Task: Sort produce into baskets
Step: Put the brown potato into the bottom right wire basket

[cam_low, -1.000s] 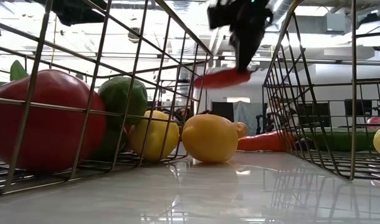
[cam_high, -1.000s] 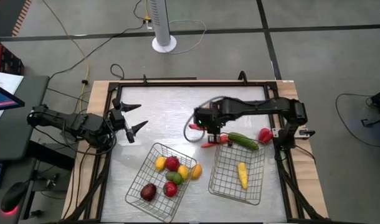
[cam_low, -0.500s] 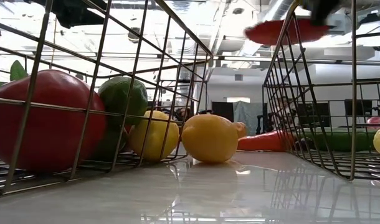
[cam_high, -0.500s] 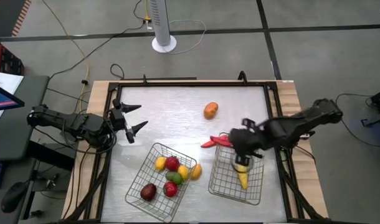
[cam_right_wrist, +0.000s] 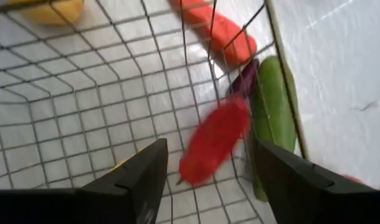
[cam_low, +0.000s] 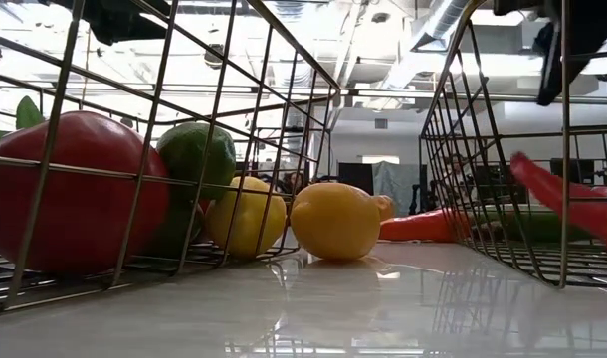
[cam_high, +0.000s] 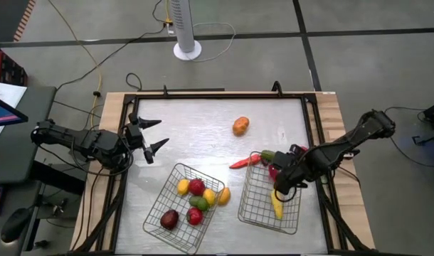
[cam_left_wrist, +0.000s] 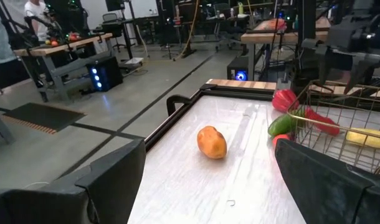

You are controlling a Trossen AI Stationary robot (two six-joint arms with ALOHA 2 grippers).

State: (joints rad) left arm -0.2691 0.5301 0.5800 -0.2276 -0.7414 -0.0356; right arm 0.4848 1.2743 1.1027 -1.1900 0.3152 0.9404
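The right gripper (cam_high: 279, 186) had its fingers wide, dropping a red chili (cam_right_wrist: 213, 140) into the right basket (cam_high: 254, 213); next came the orange piece (cam_high: 240, 126).

Bright, even overhead light; my table (cam_high: 203, 121) gleams and mirrors the ceiling lamps in the low view. The falling red chili (cam_right_wrist: 215, 142) smears with motion blur. Background room beyond looks soft, slightly washed out.

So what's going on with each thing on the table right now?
Right pincer: open, over the right basket.
Red chili: loose, dropping inside right basket.
Yellow piece: lying in right basket.
Cucumber: outside, against the basket wall.
Orange piece: alone on the table, unsorted.
Left basket: holds several round pieces.
Left pincer: open, empty, waiting at left edge.
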